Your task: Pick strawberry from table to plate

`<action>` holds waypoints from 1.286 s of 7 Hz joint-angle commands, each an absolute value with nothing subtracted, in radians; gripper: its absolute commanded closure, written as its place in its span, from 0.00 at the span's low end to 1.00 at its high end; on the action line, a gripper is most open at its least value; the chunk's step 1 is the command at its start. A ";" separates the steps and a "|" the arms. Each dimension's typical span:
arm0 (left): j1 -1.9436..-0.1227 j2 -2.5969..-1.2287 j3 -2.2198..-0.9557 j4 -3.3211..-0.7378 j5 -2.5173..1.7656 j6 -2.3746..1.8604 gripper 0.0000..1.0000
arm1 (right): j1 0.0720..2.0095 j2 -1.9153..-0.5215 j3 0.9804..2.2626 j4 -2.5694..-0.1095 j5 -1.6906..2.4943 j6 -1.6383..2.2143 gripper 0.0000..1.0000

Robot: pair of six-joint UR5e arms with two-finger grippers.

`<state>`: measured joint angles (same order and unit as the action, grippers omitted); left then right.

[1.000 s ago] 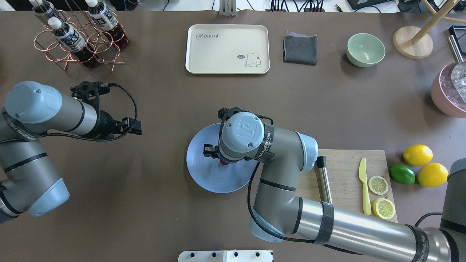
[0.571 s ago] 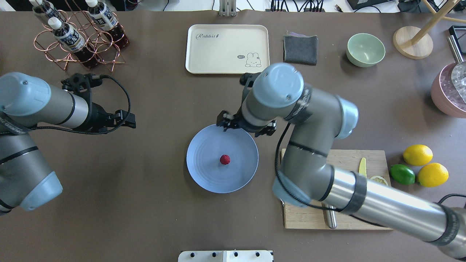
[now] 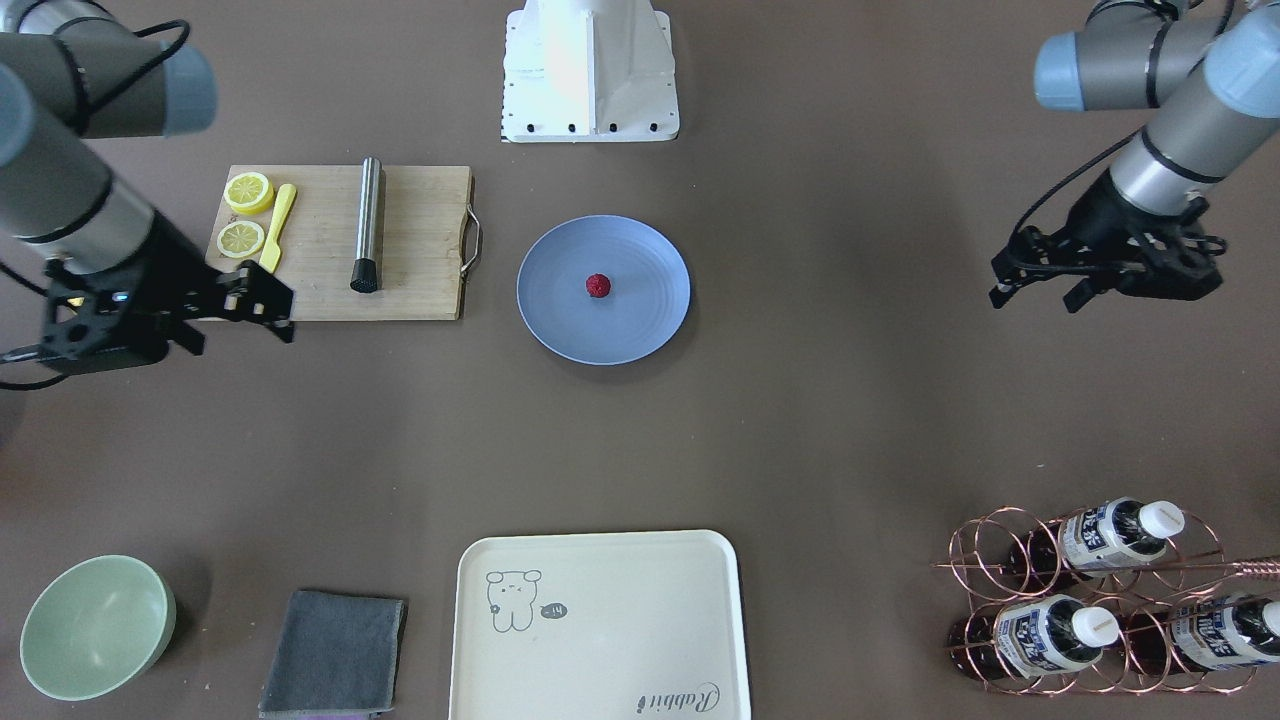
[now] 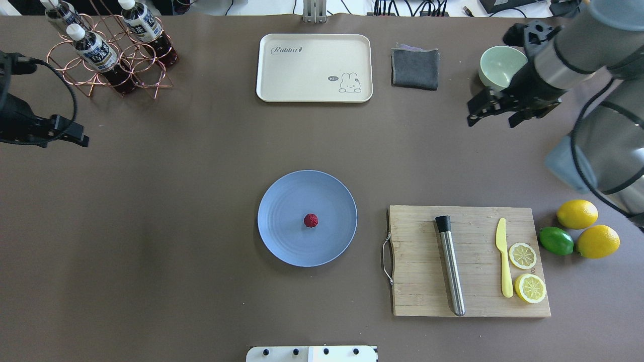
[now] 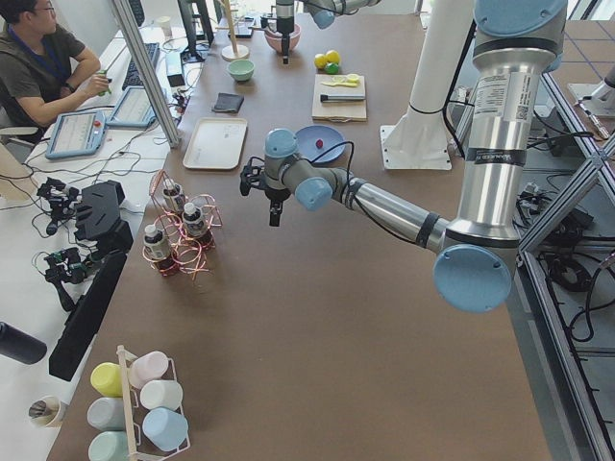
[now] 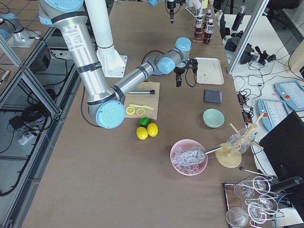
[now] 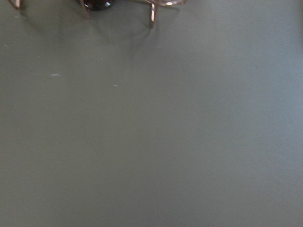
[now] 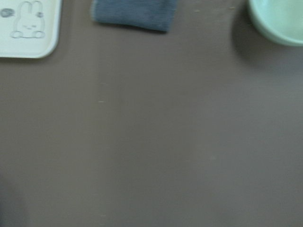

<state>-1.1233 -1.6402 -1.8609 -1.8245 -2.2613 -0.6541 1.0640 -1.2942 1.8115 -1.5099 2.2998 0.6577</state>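
Observation:
The strawberry, small, dark red and bumpy, lies loose at the middle of the light-blue plate on the brown table. My right gripper hangs open and empty above the table, far right of the plate and just in front of the green bowl. Near the table's left edge my left gripper is open too, holding nothing. Neither wrist view shows its own fingers.
A cream tray, grey cloth and green bowl line the far side. A bottle rack stands far left. Right of the plate, the cutting board carries a steel rod, knife and lemon slices; whole lemons lie beyond.
My right gripper let go of the strawberry on the plate, rose and swung far right toward the green bowl. The left arm pulled back toward the table's left edge.

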 commanded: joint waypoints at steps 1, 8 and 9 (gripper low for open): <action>-1.381 -1.640 -1.818 -1.537 -2.394 -0.149 0.03 | 1.272 -1.434 1.751 -1.630 2.329 0.173 0.00; -1.545 -1.631 -1.660 -1.476 -2.418 0.100 0.03 | 1.600 -1.511 1.532 -1.655 2.327 -0.353 0.00; -1.545 -1.632 -1.660 -1.485 -2.416 0.098 0.03 | 1.598 -1.511 1.531 -1.655 2.327 -0.353 0.00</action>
